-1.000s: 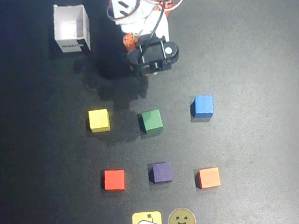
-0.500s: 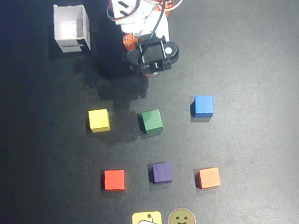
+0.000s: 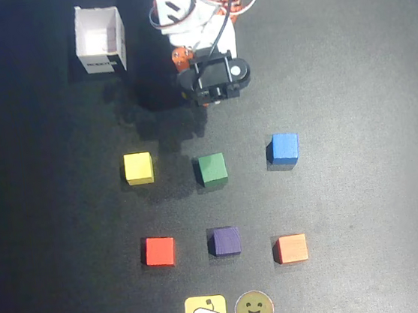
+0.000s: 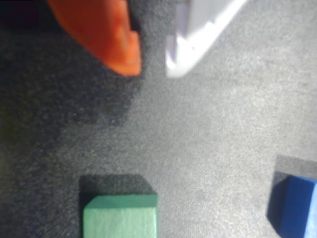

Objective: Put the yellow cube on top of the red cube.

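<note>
A dark counter (image 3: 350,72) seen from overhead holds six small cubes in two rows. The back row, left to right in this view, is the yellow cube (image 3: 139,168), a green cube (image 3: 212,169) and a blue cube (image 3: 283,149). The front row is the red cube (image 3: 159,251), directly below the yellow one, then a purple cube (image 3: 224,241) and an orange cube (image 3: 290,248). The robot arm sits folded at the top centre, its tool (image 4: 151,64) hanging over bare counter behind the green cube. In the wrist view the orange finger (image 4: 106,34) and the white finger (image 4: 198,34) stand slightly apart with nothing between them, so the tool is empty and partly open. The yellow cube lies well apart from it, to the left in the overhead view, and outside the wrist view. To reach it well, the arm should probably swing left, open wider, and descend straddling the cube squarely so neighbouring cubes stay undisturbed
</note>
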